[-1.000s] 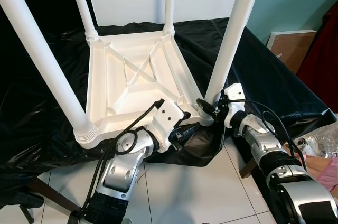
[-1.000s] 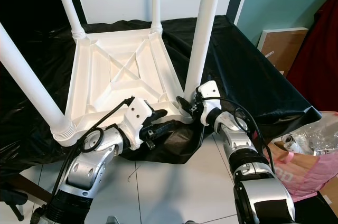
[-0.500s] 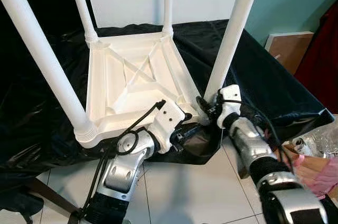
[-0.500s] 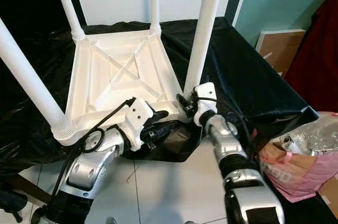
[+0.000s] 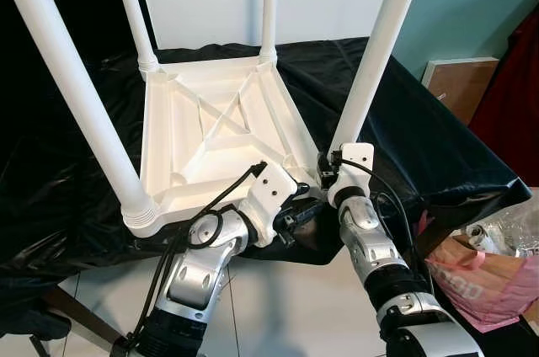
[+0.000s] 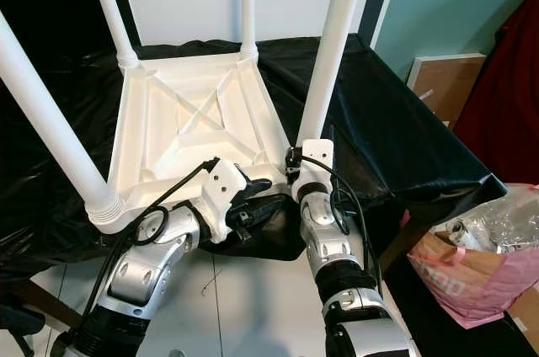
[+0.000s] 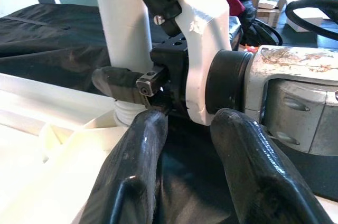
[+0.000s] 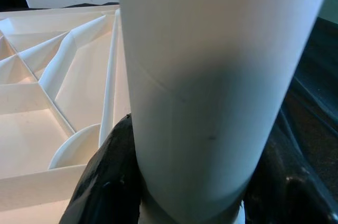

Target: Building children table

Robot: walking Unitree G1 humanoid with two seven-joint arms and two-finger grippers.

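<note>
Gripping the near right leg (image 5: 370, 62) low down, our right gripper (image 8: 185, 182) has its black fingers (image 8: 108, 182) clamped on both sides, just above the corner socket. Our left gripper (image 7: 185, 171) sits parted, holding nothing, beside the right wrist at the table's front edge. Upturned white children table (image 5: 215, 134) lies on black cloth (image 5: 438, 138), four legs up

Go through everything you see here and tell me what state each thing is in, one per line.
White table: upside down on the black cloth, four legs pointing up.
Near right leg: upright, seated in its corner.
Right gripper: shut on that leg's base.
Left gripper: open, beside the table's near edge.
Pink bag: on the floor.
</note>
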